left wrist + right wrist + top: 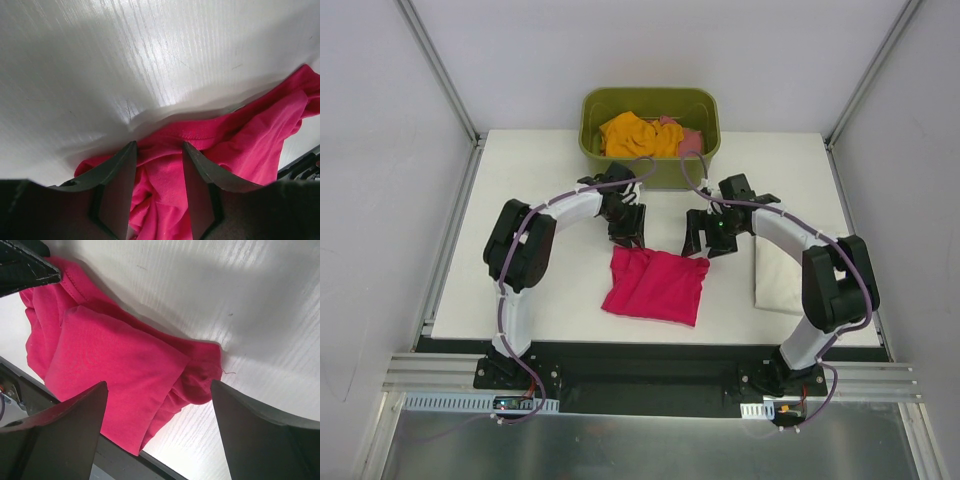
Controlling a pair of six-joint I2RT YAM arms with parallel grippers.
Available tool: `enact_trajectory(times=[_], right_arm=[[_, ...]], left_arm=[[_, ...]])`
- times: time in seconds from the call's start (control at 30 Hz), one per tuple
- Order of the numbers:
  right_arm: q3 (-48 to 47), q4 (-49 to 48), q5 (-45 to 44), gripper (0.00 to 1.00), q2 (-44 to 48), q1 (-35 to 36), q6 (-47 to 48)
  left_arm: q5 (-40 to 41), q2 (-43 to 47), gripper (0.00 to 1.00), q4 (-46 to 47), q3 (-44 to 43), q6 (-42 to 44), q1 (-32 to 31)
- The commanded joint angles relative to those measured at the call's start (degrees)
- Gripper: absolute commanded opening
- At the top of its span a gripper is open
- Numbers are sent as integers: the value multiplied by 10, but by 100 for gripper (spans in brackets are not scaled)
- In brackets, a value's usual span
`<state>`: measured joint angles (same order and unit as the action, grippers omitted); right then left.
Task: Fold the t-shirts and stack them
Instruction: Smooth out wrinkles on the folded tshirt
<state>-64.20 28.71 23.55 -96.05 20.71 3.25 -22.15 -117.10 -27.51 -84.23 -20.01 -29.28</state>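
- My left gripper [626, 236]: set narrow, fingers slightly apart at the far hem of the crimson-pink t-shirt [655, 285].
- My right gripper [705, 240]: spread wide, holding nothing, above that shirt's far right corner.
- Crimson-pink t-shirt: loosely folded, mid-tabletop [520, 180].
- Cream-white t-shirt [776, 282]: folded, beside my right arm.
- Orange t-shirt [638, 135], salmon-pink t-shirt [692, 140]: crumpled in the green tub [650, 97].

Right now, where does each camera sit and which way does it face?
Top external: above and behind, looking down on the table; both arms show whole.
Left wrist: looks down past the left gripper at the crimson-pink t-shirt.
Right wrist: looks down through the open right gripper at it.
Shared: all three see that shirt.
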Motion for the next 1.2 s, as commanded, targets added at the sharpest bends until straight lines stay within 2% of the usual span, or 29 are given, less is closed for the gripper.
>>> enact_trajectory(times=[0.0, 0.03, 0.13, 0.17, 0.33, 0.73, 0.87, 0.97, 1.03, 1.07, 1.1, 1.17], right_arm=[[-29, -10, 27, 87, -12, -2, 1], [-30, -10, 27, 87, -13, -1, 1], [-30, -9, 29, 85, -12, -1, 4], [-30, -11, 29, 84, -12, -1, 3], [-34, -14, 38, 77, -17, -1, 2], [-48, -8, 33, 77, -36, 2, 6], [-48, -8, 34, 76, -47, 8, 6], [-60, -8, 36, 75, -61, 9, 3], [-65, -6, 38, 74, -67, 9, -3], [-65, -6, 39, 74, -70, 12, -6], [-65, -5, 37, 73, -72, 13, -10], [-62, -5, 33, 73, -71, 15, -14]], left_arm=[[-24, 25, 38, -23, 10, 20, -9], [-25, 28, 35, -23, 12, 20, -10], [-17, 40, 12, -25, 18, 20, -10], [-11, 47, 0, -25, 16, 19, -10], [-6, 70, 0, -24, -3, 21, -11], [-2, 127, 0, -25, 12, 24, -20], [11, 122, 10, -24, 13, 24, -20], [27, 107, 14, -26, 5, 23, -20], [26, 98, 21, -31, -1, 23, -20], [26, 91, 31, -31, -4, 22, -20], [26, 88, 36, -32, -6, 23, -20], [26, 83, 41, -34, -6, 23, -20]])
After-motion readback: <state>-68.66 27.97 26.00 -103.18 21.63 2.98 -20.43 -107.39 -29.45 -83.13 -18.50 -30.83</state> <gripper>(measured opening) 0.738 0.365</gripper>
